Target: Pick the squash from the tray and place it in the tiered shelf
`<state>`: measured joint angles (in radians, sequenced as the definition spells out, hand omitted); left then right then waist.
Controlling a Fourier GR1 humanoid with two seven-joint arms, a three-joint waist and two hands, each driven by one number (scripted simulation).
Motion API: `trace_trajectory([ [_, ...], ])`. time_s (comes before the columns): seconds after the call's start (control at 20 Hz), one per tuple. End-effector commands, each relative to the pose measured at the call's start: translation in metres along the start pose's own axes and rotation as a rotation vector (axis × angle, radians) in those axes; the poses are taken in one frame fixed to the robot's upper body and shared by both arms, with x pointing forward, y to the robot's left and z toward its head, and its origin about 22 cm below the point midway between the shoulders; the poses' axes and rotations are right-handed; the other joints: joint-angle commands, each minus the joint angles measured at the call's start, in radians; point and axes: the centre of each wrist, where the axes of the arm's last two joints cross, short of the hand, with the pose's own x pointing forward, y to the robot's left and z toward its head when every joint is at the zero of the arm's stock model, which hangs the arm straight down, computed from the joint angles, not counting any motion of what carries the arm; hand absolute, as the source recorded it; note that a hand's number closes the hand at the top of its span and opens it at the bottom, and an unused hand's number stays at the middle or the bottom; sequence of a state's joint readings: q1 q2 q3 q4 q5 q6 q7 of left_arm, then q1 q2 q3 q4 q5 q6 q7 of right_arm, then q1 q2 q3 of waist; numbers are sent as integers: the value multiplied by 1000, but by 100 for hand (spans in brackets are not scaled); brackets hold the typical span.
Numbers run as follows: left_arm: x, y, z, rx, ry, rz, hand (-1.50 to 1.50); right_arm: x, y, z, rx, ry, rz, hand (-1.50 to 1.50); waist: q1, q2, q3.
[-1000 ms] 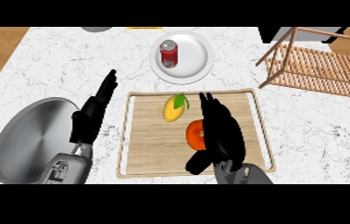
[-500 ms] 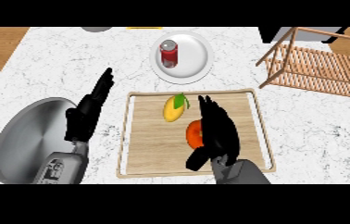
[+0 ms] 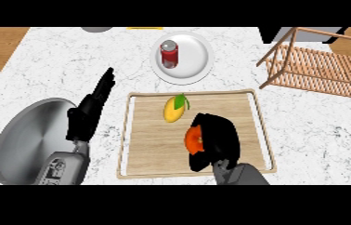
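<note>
A white marbled counter is seen from above. At its right edge a wooden tiered shelf is set, with nothing seen on its slats. A large grey pan is placed at the left. A wooden tray is centred, on which a yellow fruit is laid, apart from an orange squash around which the right hand is curled. A red can is held by a white plate. The left hand is kept open, fingers straight, beside the tray.

Plate behind tray (shelf to its right).
</note>
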<state>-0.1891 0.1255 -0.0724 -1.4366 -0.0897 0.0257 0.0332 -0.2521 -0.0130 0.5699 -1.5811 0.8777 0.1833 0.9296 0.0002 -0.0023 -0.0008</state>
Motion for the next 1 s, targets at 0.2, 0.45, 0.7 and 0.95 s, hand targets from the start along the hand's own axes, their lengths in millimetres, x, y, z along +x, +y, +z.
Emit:
trace_trajectory([
  [0.2, -16, 0, 4, -11, 8, -6, 0, -36, -18, 12, -51, -19, -62, 150, -5, 2, 1],
  [0.45, -13, 19, 2, 12, -2, -9, 0, -89, -39, 23, -102, -4, -163, 150, -8, 1, 1],
  [0.7, -11, -12, -5, 1, 15, 5, 0, -87, -50, 44, -179, -89, -284, 150, -10, 1, 1],
  [0.95, 7, 10, 5, 12, 10, -11, 0, -75, -88, 72, -387, -180, -589, 150, -4, -4, 1],
])
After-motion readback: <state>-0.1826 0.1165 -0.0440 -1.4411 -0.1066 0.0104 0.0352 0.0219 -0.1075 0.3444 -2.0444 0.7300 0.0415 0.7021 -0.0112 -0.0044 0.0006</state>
